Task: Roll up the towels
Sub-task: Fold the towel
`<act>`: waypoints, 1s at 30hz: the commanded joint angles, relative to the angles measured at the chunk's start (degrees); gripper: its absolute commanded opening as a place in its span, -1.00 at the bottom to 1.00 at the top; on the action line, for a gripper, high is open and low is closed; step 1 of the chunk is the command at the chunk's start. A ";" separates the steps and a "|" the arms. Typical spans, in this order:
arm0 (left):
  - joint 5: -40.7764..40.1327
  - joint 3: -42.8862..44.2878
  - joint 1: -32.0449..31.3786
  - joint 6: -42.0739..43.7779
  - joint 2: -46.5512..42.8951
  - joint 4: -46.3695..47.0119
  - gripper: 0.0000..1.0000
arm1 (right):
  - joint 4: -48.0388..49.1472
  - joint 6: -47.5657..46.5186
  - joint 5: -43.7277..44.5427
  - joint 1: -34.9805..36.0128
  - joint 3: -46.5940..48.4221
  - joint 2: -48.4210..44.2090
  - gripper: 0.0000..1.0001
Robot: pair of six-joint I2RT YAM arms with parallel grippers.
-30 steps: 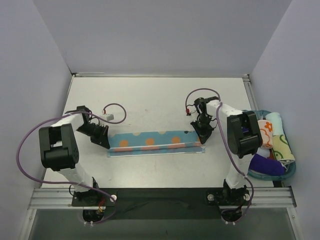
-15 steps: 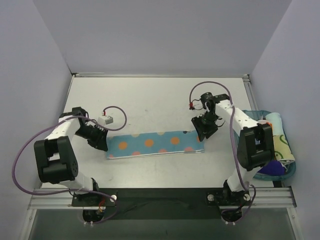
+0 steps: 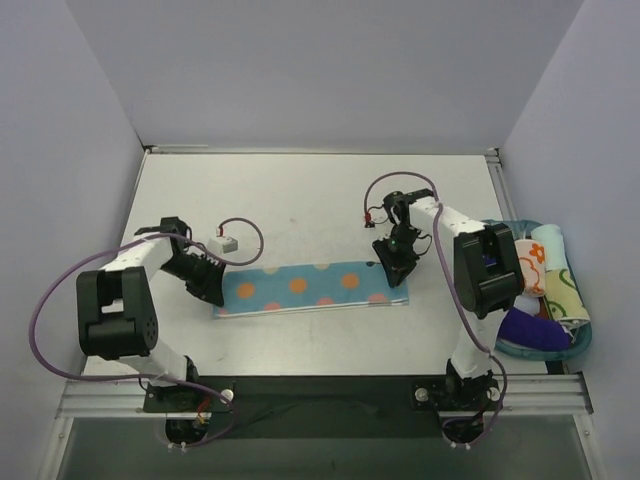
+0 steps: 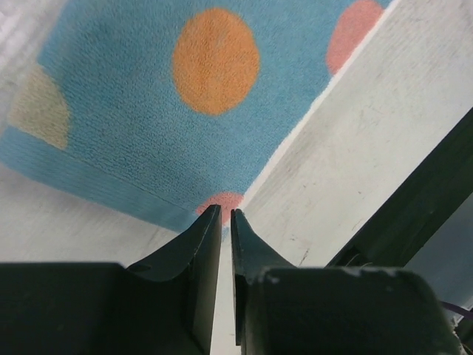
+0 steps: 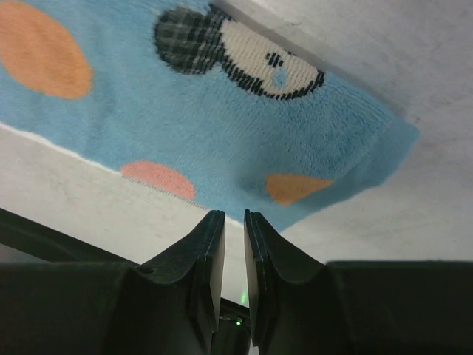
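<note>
Nearest, right of the blue towel (image 3: 312,290) and well apart from it, the basket (image 3: 583,338) holds a purple cloth (image 3: 530,328) at its near end. The white towel (image 3: 530,262) with orange prints is bundled behind that. Whether the white one is already rolled I cannot tell.

The blue towel lies mid-table as a long flat strip running left to right, folded lengthwise as far as I can judge, with no turn of a roll at either end. So the folding looks done and the rolling itself is not yet begun.

The left gripper (image 4: 225,214) sits low at the towel's left end, its tips just at the near corner. Its fingers stand a narrow slit apart with nothing between them. The right gripper (image 5: 234,216) is at the towel's right end, its fingers likewise narrow and empty, just short of the hem.

What is left, by my reading, is rolling this strip end to end, and perhaps the white towel after it.
</note>
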 commanded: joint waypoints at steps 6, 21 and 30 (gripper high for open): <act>-7.83 -2.39 -0.73 -4.53 6.98 7.53 -0.60 | 0.36 -0.59 6.31 -1.36 -0.05 7.30 -0.64; 10.80 7.37 -0.91 -14.62 -1.78 7.18 0.15 | -3.77 4.58 6.39 -8.13 12.43 1.95 -0.23; 7.38 4.74 -0.29 -21.59 -9.44 15.36 0.20 | -3.34 15.31 2.36 -8.22 5.15 1.60 -0.27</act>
